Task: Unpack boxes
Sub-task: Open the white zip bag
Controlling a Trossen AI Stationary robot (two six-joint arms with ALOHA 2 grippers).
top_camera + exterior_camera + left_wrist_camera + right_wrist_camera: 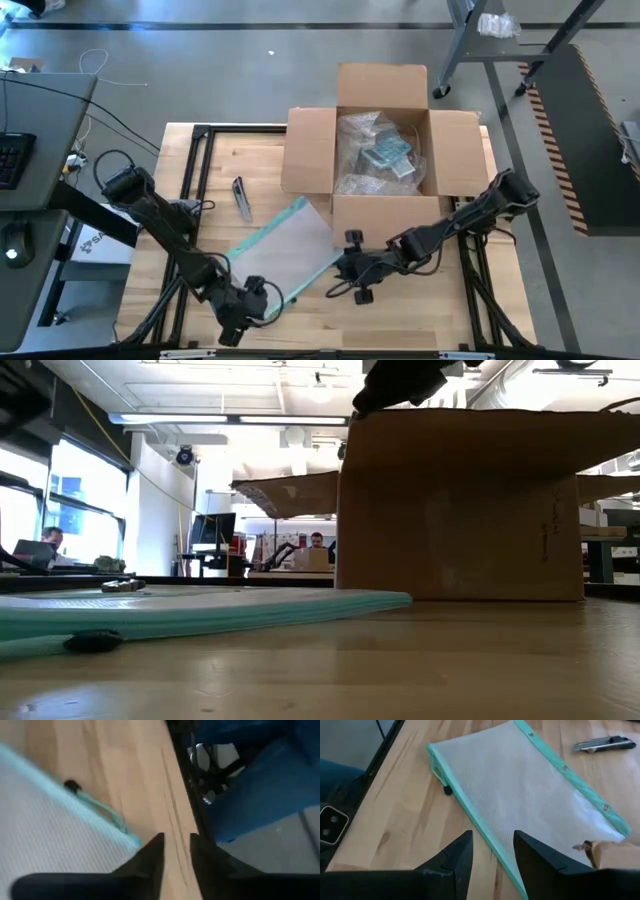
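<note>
The cardboard box (pixel 381 140) stands open at the far side of the bench (pixel 260 170), bubble wrap (pixel 375 150) inside. The teal-edged pouch (pixel 285 245) lies flat before it. The left gripper (pixel 247 310) hovers at the pouch's near corner, fingers (pixel 152 857) slightly apart, empty. The right gripper (pixel 345 268) hangs over the pouch's edge, its fingers (pixel 462 855) likewise apart, gripping nothing.

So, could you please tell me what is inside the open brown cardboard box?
The brown cardboard box holds crumpled clear bubble wrap around teal-edged items; anything beneath is hidden.
</note>
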